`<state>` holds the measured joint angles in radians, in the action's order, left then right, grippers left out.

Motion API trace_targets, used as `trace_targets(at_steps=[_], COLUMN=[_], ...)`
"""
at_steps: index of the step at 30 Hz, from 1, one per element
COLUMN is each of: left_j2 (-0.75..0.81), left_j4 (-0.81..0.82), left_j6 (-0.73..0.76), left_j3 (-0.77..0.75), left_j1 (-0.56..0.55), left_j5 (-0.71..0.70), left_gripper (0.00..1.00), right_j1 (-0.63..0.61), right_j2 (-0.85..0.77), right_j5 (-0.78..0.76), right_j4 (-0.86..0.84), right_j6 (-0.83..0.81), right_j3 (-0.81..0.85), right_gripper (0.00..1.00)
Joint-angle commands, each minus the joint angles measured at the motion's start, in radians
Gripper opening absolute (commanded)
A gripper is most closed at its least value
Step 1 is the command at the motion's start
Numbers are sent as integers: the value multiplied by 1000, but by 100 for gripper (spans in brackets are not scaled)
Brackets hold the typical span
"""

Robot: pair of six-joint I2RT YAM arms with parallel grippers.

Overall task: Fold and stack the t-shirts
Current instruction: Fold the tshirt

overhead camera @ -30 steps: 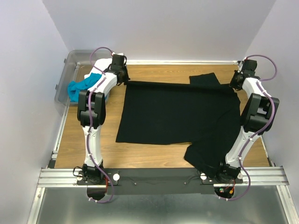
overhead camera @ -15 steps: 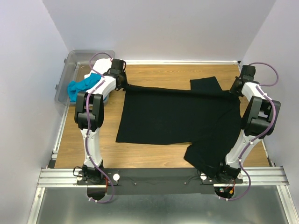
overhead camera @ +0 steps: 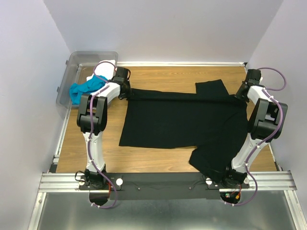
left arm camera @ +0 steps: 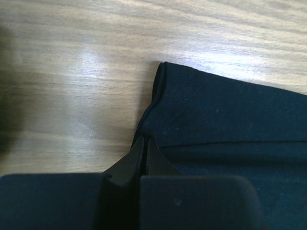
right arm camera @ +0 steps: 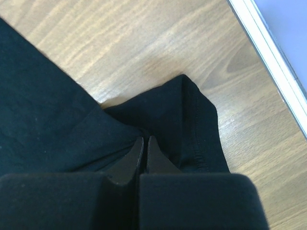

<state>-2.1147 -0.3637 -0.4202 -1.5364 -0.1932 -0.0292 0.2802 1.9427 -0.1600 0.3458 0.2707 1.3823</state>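
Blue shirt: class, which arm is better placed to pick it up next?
Left, probably. The left claw, shut on the black shirt's corner, sits beside the bin with the blue shirt; the right claw grips the opposite corner, across the table.

I see the black t-shirt [overhead camera: 182,120] as soft, matt cloth; up close it shows a fine knit and a stitched hem. The table [overhead camera: 158,74] is pale wood with a smooth, faintly glossy finish that catches the light. The fingers [left arm camera: 128,165] look like matt black plastic. The bin [overhead camera: 72,64] is clear, shiny plastic. The turquoise t-shirt [overhead camera: 80,90] and white t-shirt [overhead camera: 108,63] are soft, rumpled cloth. The near rail [overhead camera: 62,181] is dull silver metal.
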Motion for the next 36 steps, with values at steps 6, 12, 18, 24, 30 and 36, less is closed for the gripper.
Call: trace_targets(at_steps=[6, 12, 18, 24, 30, 36], left_j2=[36, 78, 113, 145, 121, 87], left_j4=[6, -20, -34, -21, 8, 38], left_j6=[-6, -6, -3, -3, -11, -15], left_j3=[29, -8, -4, 53, 117, 133], left_j1=[8, 9, 8, 6, 2, -5], left_j5=[-61, -72, -61, -58, -31, -23], left_gripper=[0, 0, 0, 0, 0, 3], right_j1=[27, 28, 31, 34, 39, 45], right_j2=[16, -21, -50, -82, -59, -11], right_j5=[-98, -111, -144, -173, -196, -190], right_j4=[-8, -7, -8, -8, -10, -10], right_j6=[18, -5, -18, -8, 38, 53], right_j3=[-19, 11, -2, -31, -74, -94], right_gripper=[4, 3, 4, 4, 4, 11])
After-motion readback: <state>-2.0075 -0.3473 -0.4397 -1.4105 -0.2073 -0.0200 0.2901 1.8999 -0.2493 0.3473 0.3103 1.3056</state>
